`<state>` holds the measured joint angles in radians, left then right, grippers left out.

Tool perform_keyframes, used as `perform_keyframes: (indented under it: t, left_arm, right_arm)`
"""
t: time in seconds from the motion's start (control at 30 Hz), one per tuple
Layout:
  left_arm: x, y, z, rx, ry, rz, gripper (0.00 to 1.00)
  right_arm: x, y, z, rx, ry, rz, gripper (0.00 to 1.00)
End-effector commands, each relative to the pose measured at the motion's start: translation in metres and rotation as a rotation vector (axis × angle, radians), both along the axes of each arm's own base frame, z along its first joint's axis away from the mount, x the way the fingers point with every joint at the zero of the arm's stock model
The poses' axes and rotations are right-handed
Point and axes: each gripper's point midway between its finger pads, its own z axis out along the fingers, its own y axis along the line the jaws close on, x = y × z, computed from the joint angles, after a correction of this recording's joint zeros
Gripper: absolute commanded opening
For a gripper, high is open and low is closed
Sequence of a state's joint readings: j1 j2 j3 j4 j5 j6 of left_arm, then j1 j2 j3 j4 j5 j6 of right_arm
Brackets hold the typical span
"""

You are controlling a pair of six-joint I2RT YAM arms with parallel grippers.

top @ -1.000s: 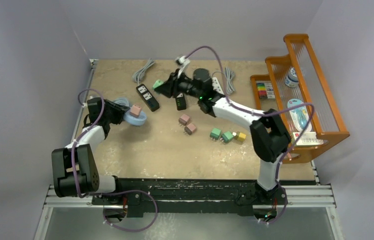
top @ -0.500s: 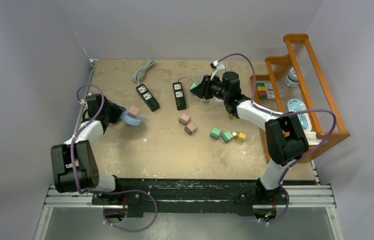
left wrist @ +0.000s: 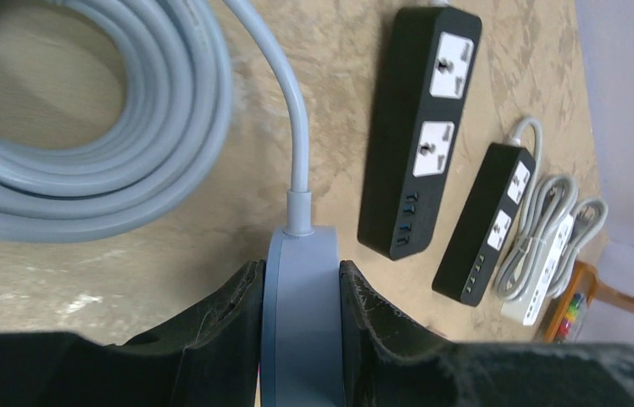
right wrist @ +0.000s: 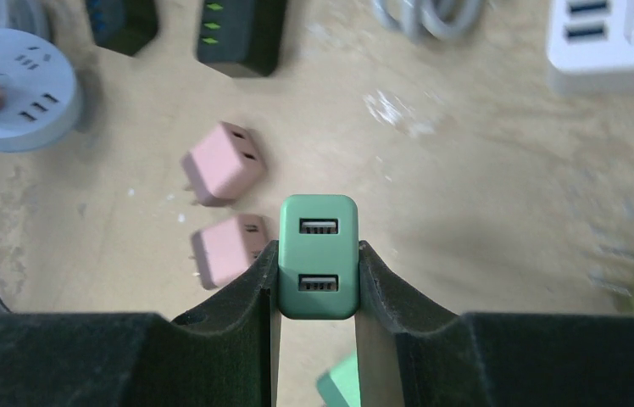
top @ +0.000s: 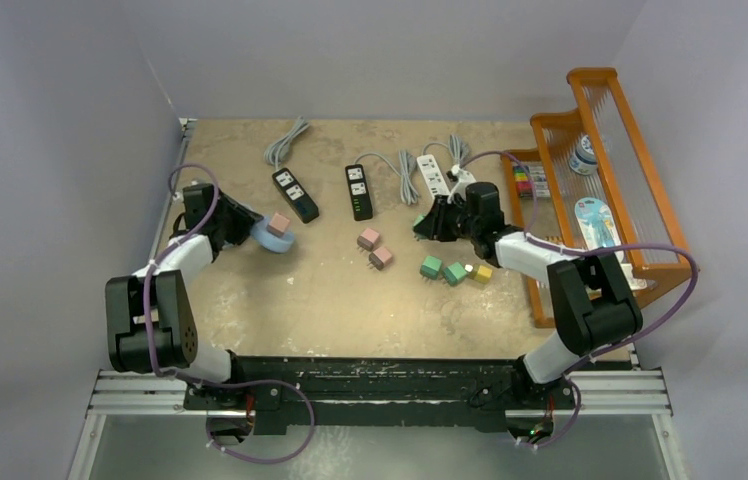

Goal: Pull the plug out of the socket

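- Your left gripper [left wrist: 299,273] is clenching the rim of the round socket [left wrist: 301,348] at the table's left side, with a finger [left wrist: 229,318] pressing on each side of it.
- A pink plug [top: 278,221] is standing on the socket's top face, just beyond your left gripper.
- The socket's grey cable is running away from the gripper and curling into a coil [left wrist: 85,127] that is lying on the table.
- A black strip [top: 295,194] and a second strip [top: 357,191] are lying to the right of the socket, apart from each other, with their leads trailing towards the far edge.
- Two loose pink plugs [top: 369,238] are lying just beside each other near the table's middle.
- Your right gripper [right wrist: 318,254] is grasping the green plug [right wrist: 317,212] by its two sides, right of centre and clear of every strip. The plug's two USB ports are facing the wrist camera.
- Two more green cubes [top: 431,266] and a yellow cube [top: 482,271] are lying in a row near that gripper.
- A white strip [top: 433,175] is lying behind your right gripper, with its grey lead bundled beside it.
- An orange rack [top: 640,200] is standing along the table's right edge.
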<state>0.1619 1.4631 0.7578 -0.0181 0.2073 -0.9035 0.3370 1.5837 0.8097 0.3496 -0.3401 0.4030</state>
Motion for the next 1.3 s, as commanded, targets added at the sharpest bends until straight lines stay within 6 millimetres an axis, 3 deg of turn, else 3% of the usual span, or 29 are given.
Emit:
perform_keyframes:
  t: [0.0,0.2,0.3,0.33,0.4,0.53,0.67,0.83,1.07,1.27]
  left_arm:
    - [0.030,-0.036,0.048,-0.013,-0.177,-0.136,0.00]
    - [0.033,-0.066,0.057,-0.025,-0.213,-0.216,0.00]
    - [0.034,-0.069,0.057,-0.019,-0.213,-0.227,0.00]
    - [0.034,-0.070,0.057,-0.015,-0.214,-0.229,0.00]
    - [0.034,-0.071,0.058,-0.011,-0.214,-0.234,0.00]
    - [0.033,-0.077,0.058,-0.002,-0.215,-0.255,0.00]
    - [0.033,-0.085,0.056,0.007,-0.206,-0.288,0.00]
    - [0.031,-0.092,0.053,0.019,-0.199,-0.308,0.00]
    - [0.030,-0.093,0.058,0.026,-0.212,-0.320,0.00]
    - [0.030,-0.111,0.068,-0.045,-0.254,-0.401,0.00]
  right_arm:
    - [0.001,-0.023,0.002,0.014,0.006,-0.088,0.10]
    - [0.001,-0.047,-0.016,0.005,0.067,-0.168,0.30]
    - [0.002,-0.053,-0.018,-0.014,0.065,-0.198,0.57]
    - [0.003,-0.054,-0.016,-0.017,0.058,-0.201,0.61]
    - [0.008,-0.055,-0.009,-0.035,0.021,-0.187,0.70]
    - [0.023,-0.043,0.034,0.020,-0.134,-0.156,0.77]
    - [0.025,-0.002,0.086,0.119,-0.300,-0.016,0.80]
    - [0.023,0.087,0.125,0.196,-0.369,0.218,0.81]
    - [-0.007,0.181,0.139,0.352,-0.370,0.437,0.82]
    - [-0.025,0.213,0.119,0.372,-0.391,0.650,0.82]
